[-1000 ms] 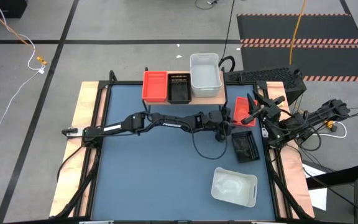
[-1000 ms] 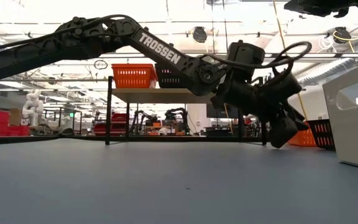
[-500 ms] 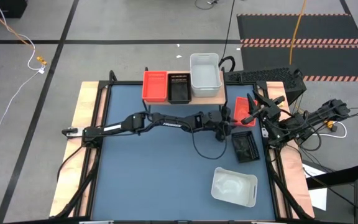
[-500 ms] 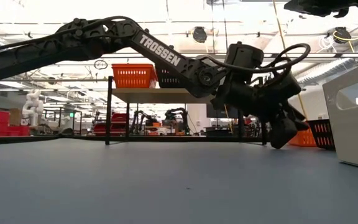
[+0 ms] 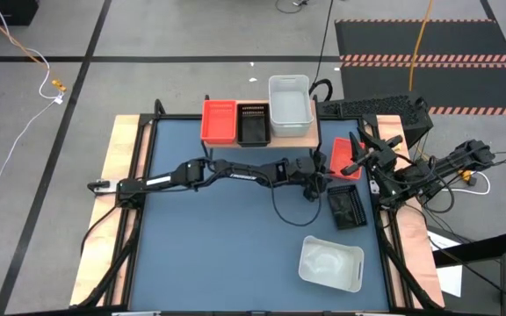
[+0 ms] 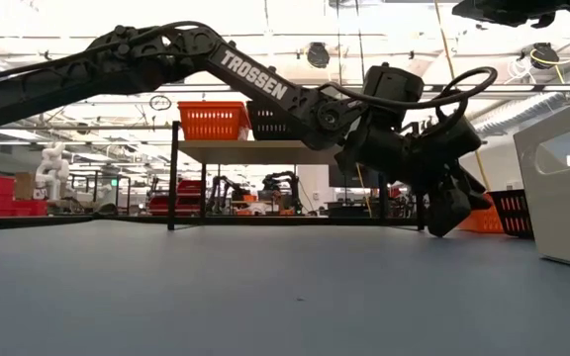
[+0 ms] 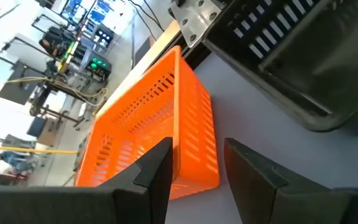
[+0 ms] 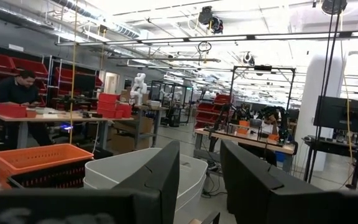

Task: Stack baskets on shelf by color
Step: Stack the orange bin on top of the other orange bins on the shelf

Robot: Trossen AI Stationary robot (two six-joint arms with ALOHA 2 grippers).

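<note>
Just ahead of the left gripper (image 7: 194,168), the red basket (image 7: 154,124) is bright orange-red with slotted walls. Beside it, the black basket (image 7: 291,56) is dark with pale slots. The table (image 5: 227,237) is slate blue.

Brightly, evenly lit from overhead strip lights (image 8: 166,38); blown-out ceiling glare in low view; soft shadows; blurred near wrist-view edges.

Shelf (image 5: 304,133): red basket (image 5: 219,121), black basket (image 5: 253,125), white basket (image 5: 291,105) in row. Second red basket (image 7: 154,127) upright on counter, just ahead of left jaws; black slotted basket (image 7: 297,56) beside; white basket (image 5: 330,263) apart.
</note>
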